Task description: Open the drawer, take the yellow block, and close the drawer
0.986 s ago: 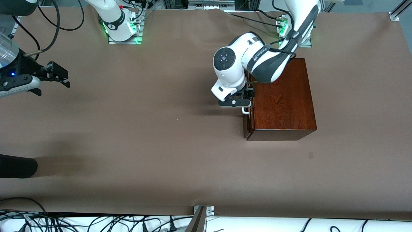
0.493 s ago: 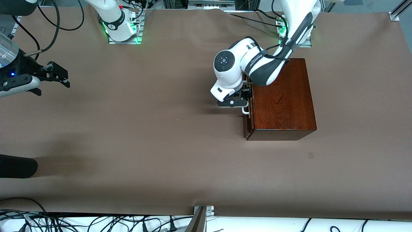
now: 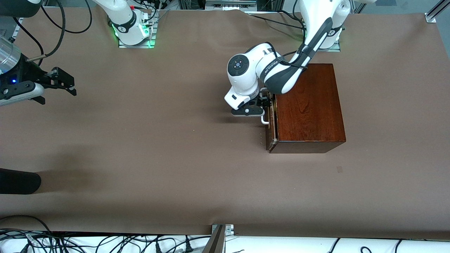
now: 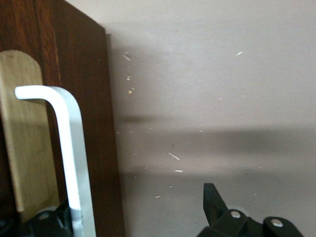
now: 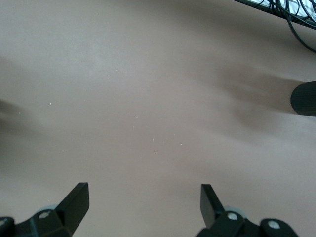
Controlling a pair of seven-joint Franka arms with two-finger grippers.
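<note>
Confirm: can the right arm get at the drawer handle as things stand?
Probably not soon. The right gripper waits open over bare table at its own end, while the left gripper already hooks the white handle of the drawer, which is pulled out only slightly.

1 drawer point(image 3: 270, 126) in 1 wooden box point(image 3: 309, 105), 1 white handle point(image 4: 69, 153), 2 end effectors: left point(image 3: 264, 105), right point(image 3: 68, 86)

Your drawer point(image 3: 271, 123) sits in a glossy reddish-brown wooden box point(image 3: 307, 105) toward the left arm's end of the worktop. Its dark wood front stands slightly out from the box, a narrow gap showing. You can see the white bar handle point(image 4: 74, 163) on that front, against a pale wood patch.
</note>
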